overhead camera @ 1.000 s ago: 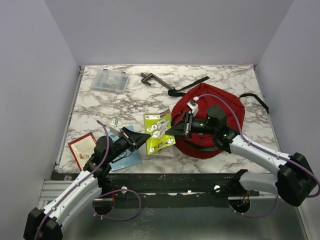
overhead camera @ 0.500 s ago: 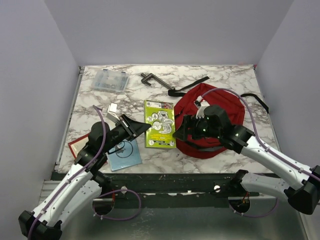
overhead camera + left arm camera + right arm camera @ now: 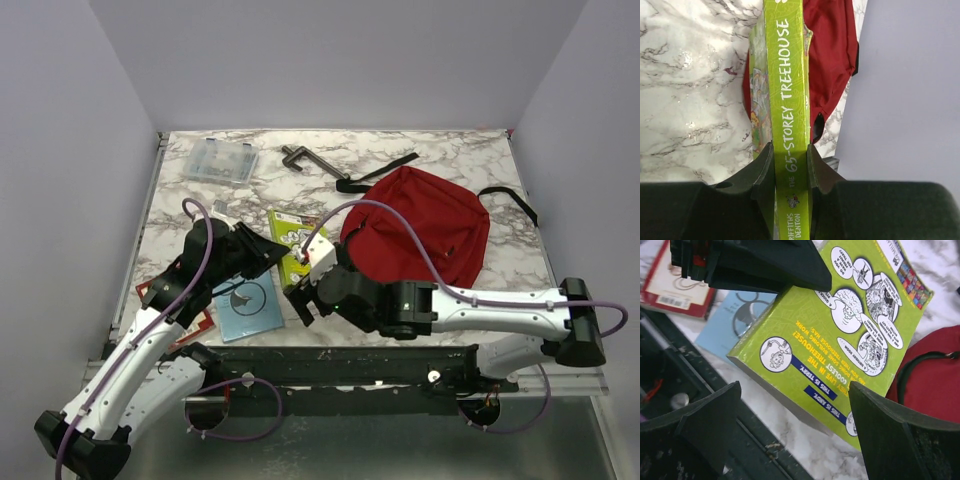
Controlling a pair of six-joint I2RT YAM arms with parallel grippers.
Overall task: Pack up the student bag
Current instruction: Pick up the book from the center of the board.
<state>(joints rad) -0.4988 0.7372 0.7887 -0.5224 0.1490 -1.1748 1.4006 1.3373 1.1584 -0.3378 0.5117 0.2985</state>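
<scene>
The student bag (image 3: pixel 420 232) is a red backpack lying on the right half of the marble table, also seen in the left wrist view (image 3: pixel 832 55) and the right wrist view (image 3: pixel 935 375). My left gripper (image 3: pixel 790 160) is shut on the spine of a lime-green book (image 3: pixel 787 75), "The 65-Storey Treehouse", holding it left of the bag (image 3: pixel 288 238). My right gripper (image 3: pixel 298 300) stands wide open near the table's front edge, just in front of the book (image 3: pixel 850 325), with nothing between its fingers (image 3: pixel 800 425). The left gripper (image 3: pixel 755 262) shows above the book there.
A light blue booklet (image 3: pixel 248 305) and a red-covered book (image 3: pixel 667 282) lie at the front left. A clear plastic box (image 3: pixel 220 160), a black clamp-like tool (image 3: pixel 298 157) and a black strap (image 3: pixel 375 172) lie at the back. The dark front rail (image 3: pixel 670 385) runs below.
My right gripper let go at the bag, opened wide and swung left to the front edge. The left gripper drew the green book slightly left. The bag lies as before.
</scene>
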